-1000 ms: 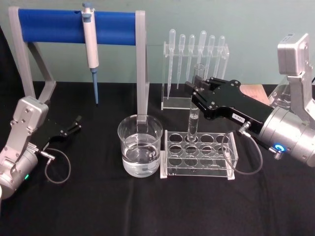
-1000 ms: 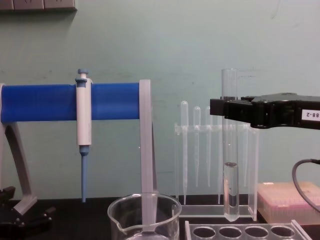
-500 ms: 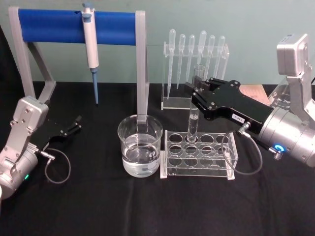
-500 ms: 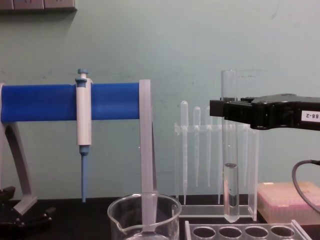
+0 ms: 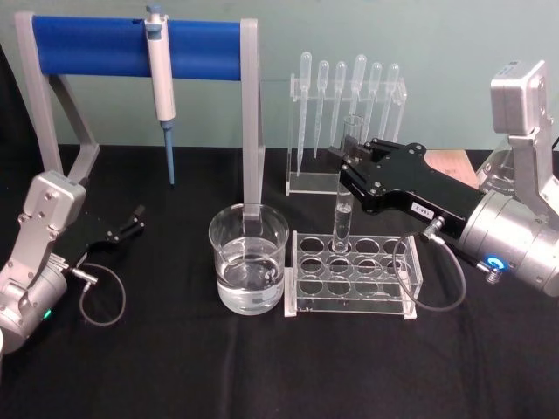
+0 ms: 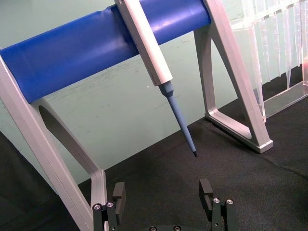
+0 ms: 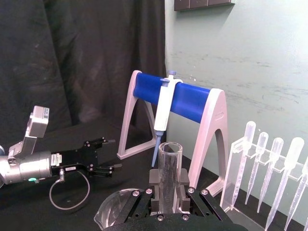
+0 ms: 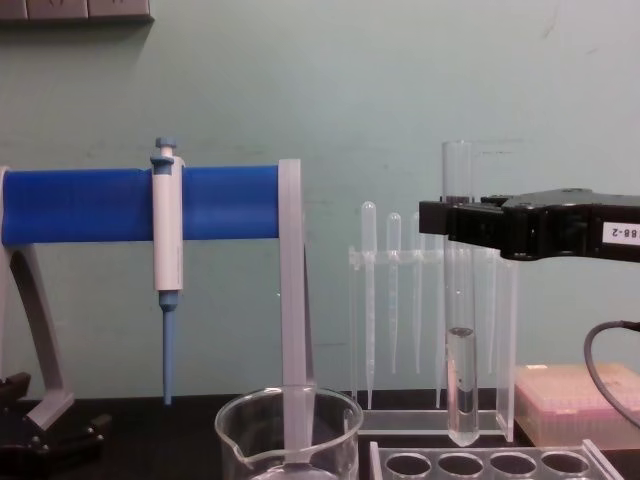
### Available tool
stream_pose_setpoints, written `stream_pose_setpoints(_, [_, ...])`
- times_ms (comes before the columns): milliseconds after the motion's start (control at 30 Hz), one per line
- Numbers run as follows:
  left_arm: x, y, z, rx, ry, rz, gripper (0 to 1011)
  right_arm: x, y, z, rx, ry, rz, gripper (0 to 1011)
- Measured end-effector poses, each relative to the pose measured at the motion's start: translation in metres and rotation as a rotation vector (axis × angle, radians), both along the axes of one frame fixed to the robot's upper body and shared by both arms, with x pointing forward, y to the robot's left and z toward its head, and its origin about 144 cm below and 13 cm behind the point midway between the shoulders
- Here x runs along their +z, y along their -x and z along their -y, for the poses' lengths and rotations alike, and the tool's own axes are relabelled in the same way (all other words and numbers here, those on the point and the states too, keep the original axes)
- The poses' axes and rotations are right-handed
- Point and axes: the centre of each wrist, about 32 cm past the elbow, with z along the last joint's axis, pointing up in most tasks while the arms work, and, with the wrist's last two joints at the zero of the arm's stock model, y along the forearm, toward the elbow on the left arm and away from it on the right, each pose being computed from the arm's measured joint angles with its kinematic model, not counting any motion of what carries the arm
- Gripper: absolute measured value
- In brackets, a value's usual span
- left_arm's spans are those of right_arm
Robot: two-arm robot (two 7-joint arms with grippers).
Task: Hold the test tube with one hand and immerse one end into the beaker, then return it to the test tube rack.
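Left gripper (image 5: 131, 223): sat idle at lower left of the head view, fingers apart, empty.
Beaker (image 5: 249, 260): stood lower centre, part-filled, just beside the test tube rack (image 5: 354, 278).
Test tube (image 8: 461, 380): hung upright, tip just above a rear rack hole; probably held vertical to keep its liquid in.
Right gripper (image 8: 450, 222): centre right, fingers clamped on the tube's upper part.

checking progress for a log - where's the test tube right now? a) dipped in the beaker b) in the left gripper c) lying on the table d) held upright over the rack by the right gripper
d: the right gripper clamps the test tube upright, its rounded end over the rack, not in the beaker.
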Motion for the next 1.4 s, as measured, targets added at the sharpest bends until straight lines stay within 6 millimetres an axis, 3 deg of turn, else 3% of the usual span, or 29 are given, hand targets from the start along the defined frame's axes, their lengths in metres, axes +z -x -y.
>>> stream_pose_setpoints(1400, [0.0000,0.0000,0.0000,0.000,0.000,0.000,1000,0.0000,0.0000,0.0000,0.000,0.000,0.000,225])
